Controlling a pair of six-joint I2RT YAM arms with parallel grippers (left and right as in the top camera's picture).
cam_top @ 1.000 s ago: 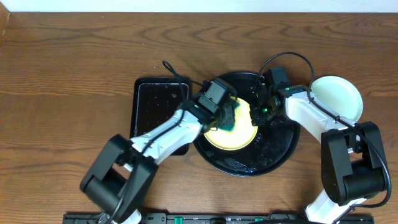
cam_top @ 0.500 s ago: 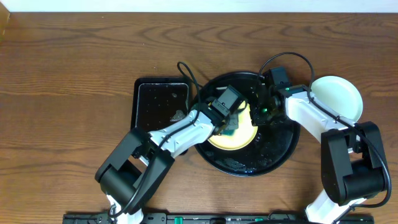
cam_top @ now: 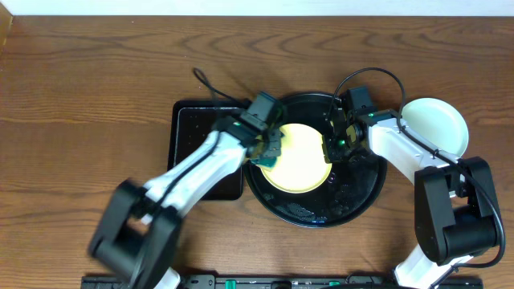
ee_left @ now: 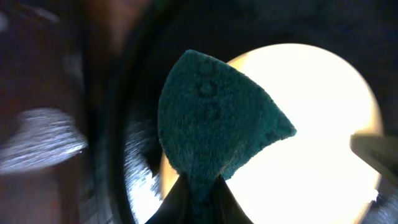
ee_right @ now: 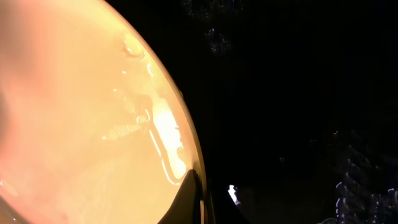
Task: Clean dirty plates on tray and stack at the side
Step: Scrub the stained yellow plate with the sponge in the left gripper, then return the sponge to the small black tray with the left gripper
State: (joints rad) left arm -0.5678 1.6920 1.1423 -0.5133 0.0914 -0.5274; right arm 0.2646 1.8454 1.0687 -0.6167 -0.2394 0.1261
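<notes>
At the centre of the round black tray (cam_top: pixel 357 199), a pale yellow plate (cam_top: pixel 299 158) lies flat inside the raised rim. The left gripper (cam_top: pixel 268 153), over the tray's left edge, is clamped on a teal sponge (ee_left: pixel 214 118) that hangs at the yellow plate's left margin. Motion blur in the left wrist view makes it hard to tell whether sponge and plate are touching. On the tray's right half, the right gripper (cam_top: pixel 332 148) is closed and appears to pinch the yellow plate's right rim. A wet sheen shows on the plate beside the fingertips. Just beyond the tray's right edge, a pale mint plate (cam_top: pixel 438 124) sits on the wooden table (cam_top: pixel 96 88). A smaller rectangular black tray (cam_top: pixel 199 132) lies against the round tray's left side.
</notes>
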